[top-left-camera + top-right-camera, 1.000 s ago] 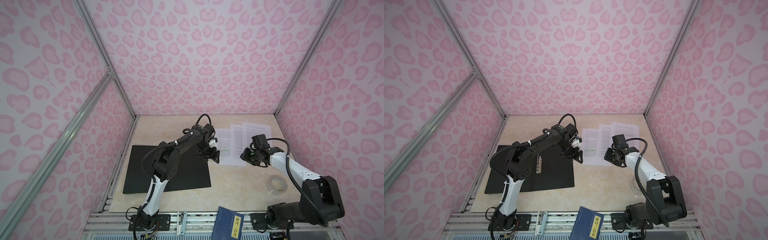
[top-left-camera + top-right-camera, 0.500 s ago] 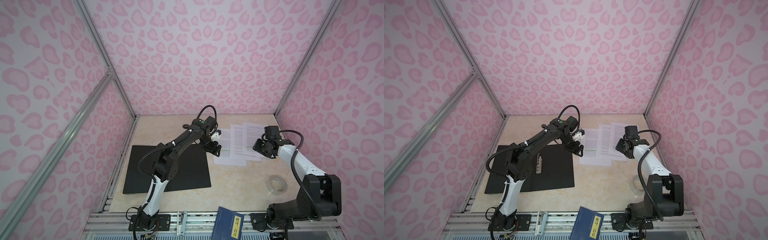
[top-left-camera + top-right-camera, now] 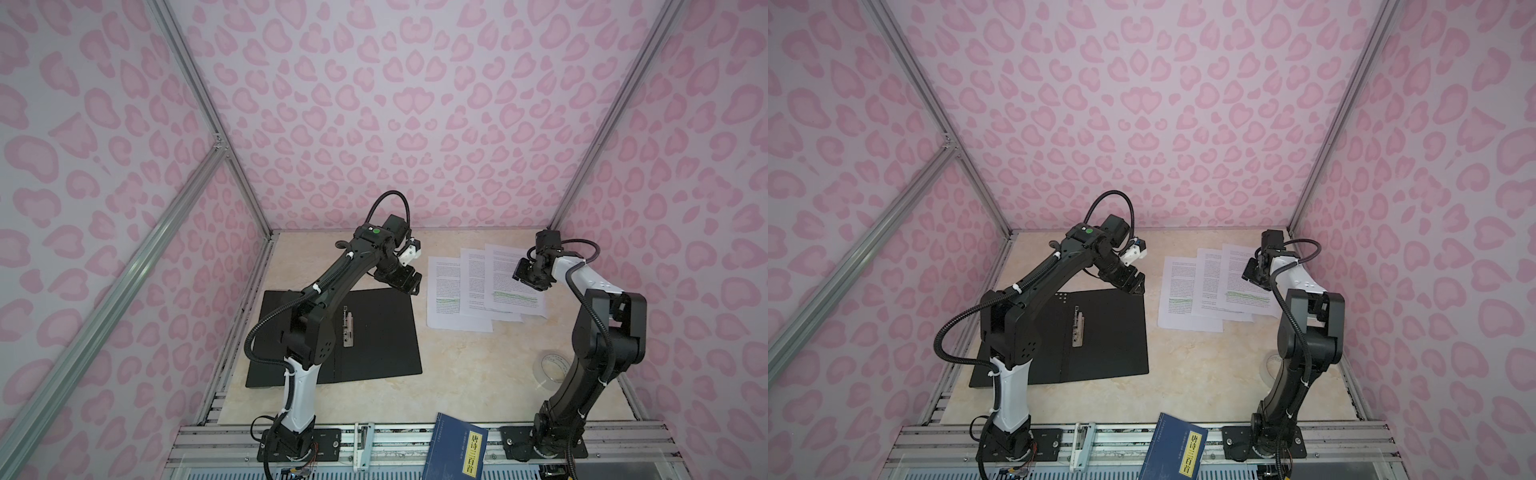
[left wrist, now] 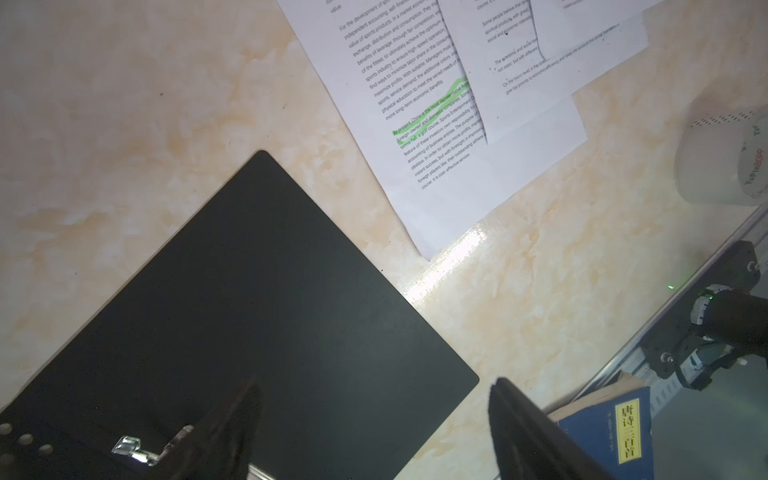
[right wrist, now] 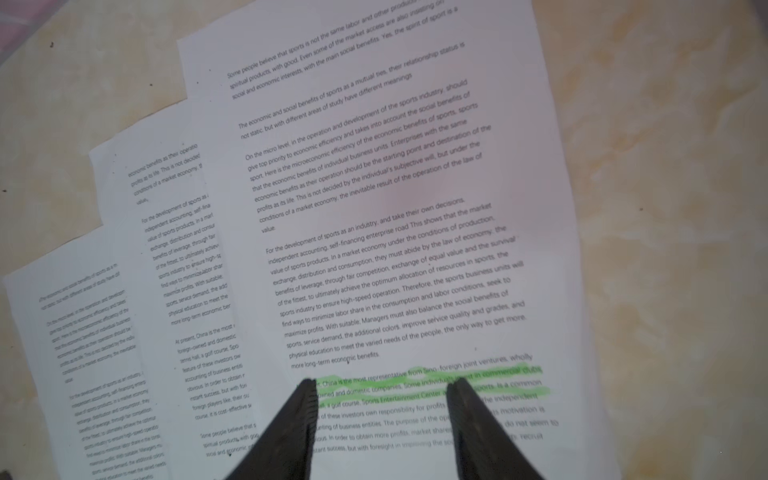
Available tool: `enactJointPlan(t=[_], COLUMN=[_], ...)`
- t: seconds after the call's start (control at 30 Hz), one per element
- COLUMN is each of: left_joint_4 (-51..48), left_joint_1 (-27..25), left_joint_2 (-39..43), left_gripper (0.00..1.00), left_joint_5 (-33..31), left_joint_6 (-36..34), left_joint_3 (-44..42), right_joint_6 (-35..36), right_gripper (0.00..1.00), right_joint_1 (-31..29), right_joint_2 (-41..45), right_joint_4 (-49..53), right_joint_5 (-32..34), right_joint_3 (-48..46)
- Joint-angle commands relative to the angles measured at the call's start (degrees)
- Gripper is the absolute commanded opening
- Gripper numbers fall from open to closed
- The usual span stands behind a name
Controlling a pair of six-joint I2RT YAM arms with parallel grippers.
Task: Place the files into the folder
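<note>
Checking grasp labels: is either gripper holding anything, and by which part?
Nothing held: left gripper open over the folder, at its corner; right gripper open over the files.

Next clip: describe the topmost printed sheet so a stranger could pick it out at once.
On the beige tabletop, right of the open black folder, three printed sheets lie fanned, overlapping. The topmost sheet is farthest from the folder, beneath the right end effector; unlike its neighbours, no other sheet covers it.
</note>
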State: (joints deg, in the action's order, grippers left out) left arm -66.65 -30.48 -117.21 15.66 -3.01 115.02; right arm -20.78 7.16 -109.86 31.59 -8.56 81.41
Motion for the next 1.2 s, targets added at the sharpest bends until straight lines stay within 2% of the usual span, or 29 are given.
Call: enactJointPlan(t=[0.0, 0.27, 0.43, 1.17], left_joint_4=[-0.7, -0.4, 0.0, 0.6], left_joint_1=[1.6, 3.9, 4.2, 4.5], left_joint_2=[1.5, 3.3, 4.0, 6.6], left_gripper=[0.89, 0.89, 0.89, 0.89], left_joint_5=[0.6, 1.3, 1.5, 2.3], left_joint_6=[-0.3, -0.4, -0.4, 0.1], left_joint_3=[-1.1, -2.8, -4.0, -6.3], right_joint_6=[4.1, 6.5, 8.1, 10.7], right_gripper=[0.55, 0.56, 0.56, 0.56], right_joint_1=[-0.8, -3.4, -5.5, -9.8], right_joint_2=[-3.5, -8.6, -9.8, -10.3], right_joint_4=[1.9, 5.6, 9.3, 14.2], right_joint_5=[-1.2, -1.5, 1.4, -0.3], right_joint_3=[2.2, 6.8, 8.4, 5.4])
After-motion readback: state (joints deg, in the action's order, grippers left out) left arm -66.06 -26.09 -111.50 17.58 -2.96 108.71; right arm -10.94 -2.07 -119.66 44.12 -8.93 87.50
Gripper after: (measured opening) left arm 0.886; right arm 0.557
